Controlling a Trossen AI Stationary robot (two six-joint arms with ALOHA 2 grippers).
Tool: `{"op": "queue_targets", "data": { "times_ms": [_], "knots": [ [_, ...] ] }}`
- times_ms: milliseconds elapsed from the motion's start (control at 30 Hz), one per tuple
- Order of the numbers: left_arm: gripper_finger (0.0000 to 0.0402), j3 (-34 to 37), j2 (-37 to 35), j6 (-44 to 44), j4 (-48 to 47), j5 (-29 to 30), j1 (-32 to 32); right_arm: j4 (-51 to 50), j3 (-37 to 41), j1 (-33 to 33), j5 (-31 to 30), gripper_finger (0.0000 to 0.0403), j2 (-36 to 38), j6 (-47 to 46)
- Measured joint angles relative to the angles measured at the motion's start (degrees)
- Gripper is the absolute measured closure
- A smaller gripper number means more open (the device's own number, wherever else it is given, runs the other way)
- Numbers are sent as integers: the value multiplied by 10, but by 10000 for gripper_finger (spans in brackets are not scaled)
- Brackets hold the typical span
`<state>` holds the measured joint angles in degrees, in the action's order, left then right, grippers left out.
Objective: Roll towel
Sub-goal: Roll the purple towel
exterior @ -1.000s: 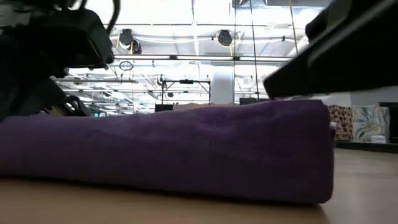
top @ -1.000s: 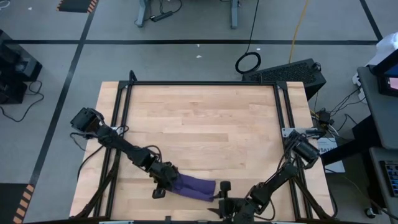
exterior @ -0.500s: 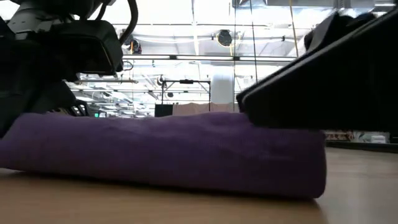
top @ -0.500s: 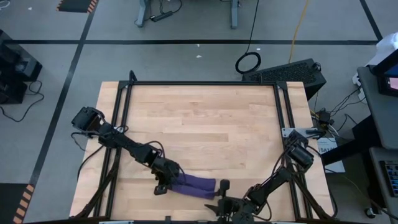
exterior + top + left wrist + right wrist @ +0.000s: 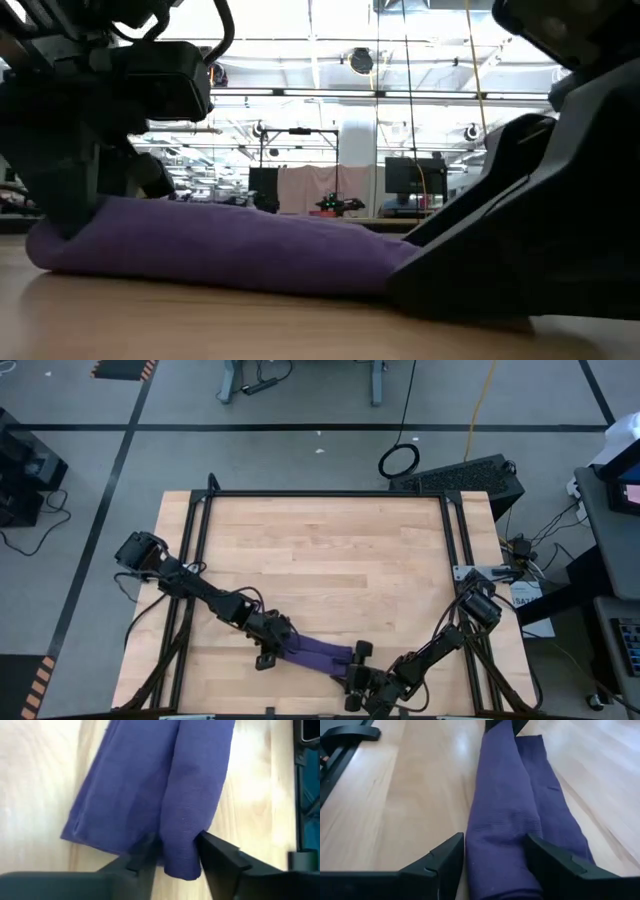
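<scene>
The wooden table (image 5: 320,550) has a pale plank top bordered by a black metal frame (image 5: 325,493) along its far edge and both sides. It stands on a grey floor (image 5: 300,455) marked with dark tape lines. Beyond the table's far right corner a coiled black cable (image 5: 399,460) lies on the floor beside a black box (image 5: 462,478), and a yellow cable (image 5: 482,400) runs away from them. In the low view, a ceiling with round lamps (image 5: 361,61) spans the room behind the table.

Two dark jointed arms, black cables trailing.
</scene>
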<state>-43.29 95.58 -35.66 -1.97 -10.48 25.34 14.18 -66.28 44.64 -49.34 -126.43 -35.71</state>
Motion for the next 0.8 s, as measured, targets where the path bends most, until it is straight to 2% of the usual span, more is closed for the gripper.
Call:
{"op": "queue_targets", "data": {
  "times_ms": [133, 267, 367, 533, 800],
  "knots": [
    [207, 0, -17, 16, 0, 9, 2, -8, 0, 0, -2, 202, 0, -9],
    [174, 0, -55, 21, -5, 29, 14, -11, 0, 0, -2, 202, 0, -9],
    [168, 0, -84, 63, -14, 101, 48, -11, 0, 0, -2, 202, 0, -11],
    [167, 0, -77, 162, 2, 281, 135, -12, 0, 0, -2, 208, 0, -11],
    [167, 0, 15, 198, 67, 426, 223, -11, 0, 0, -1, 238, 0, -13]
  ]
}}
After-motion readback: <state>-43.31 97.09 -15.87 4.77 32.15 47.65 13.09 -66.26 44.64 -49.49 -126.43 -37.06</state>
